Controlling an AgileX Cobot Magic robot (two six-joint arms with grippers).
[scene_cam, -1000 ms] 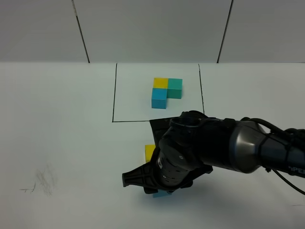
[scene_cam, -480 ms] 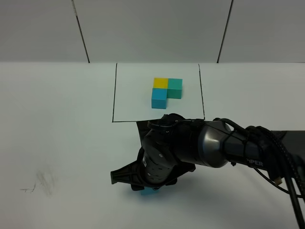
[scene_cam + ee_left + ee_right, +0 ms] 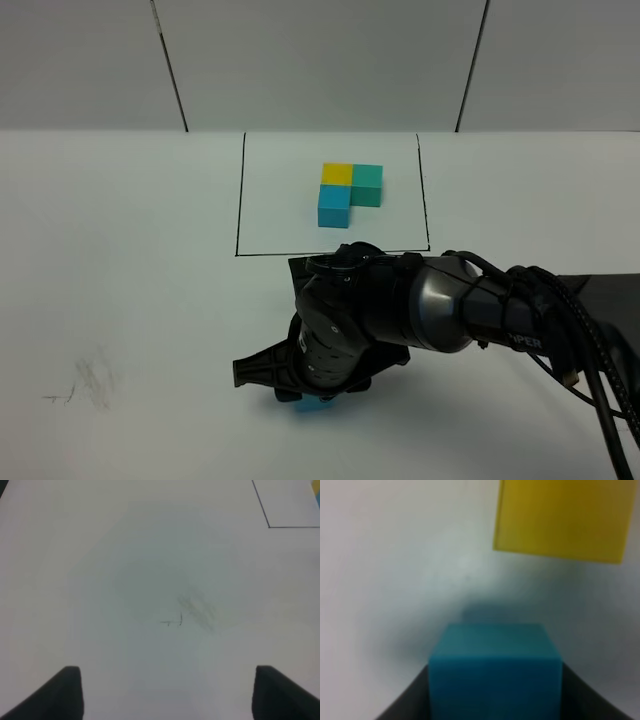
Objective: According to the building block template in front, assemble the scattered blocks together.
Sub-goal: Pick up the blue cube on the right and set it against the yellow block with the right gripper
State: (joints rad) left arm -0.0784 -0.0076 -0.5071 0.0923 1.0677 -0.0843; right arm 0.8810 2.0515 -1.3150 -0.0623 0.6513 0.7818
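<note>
The right arm (image 3: 400, 310) reaches across in front of the building block template (image 3: 345, 190), just outside its black frame (image 3: 239, 200), and covers most of what lies there. The right claw (image 3: 495, 700) is closed around a sky-blue cube (image 3: 315, 403), with a yellow cube (image 3: 560, 520) close beyond it towards the template. The left claw (image 3: 168, 680) is spread apart with nothing in it, facing grey scuff marks (image 3: 195, 610) well left of the template. The table (image 3: 120, 250) is white, and pale wall panels (image 3: 320, 60) stand behind it.
</note>
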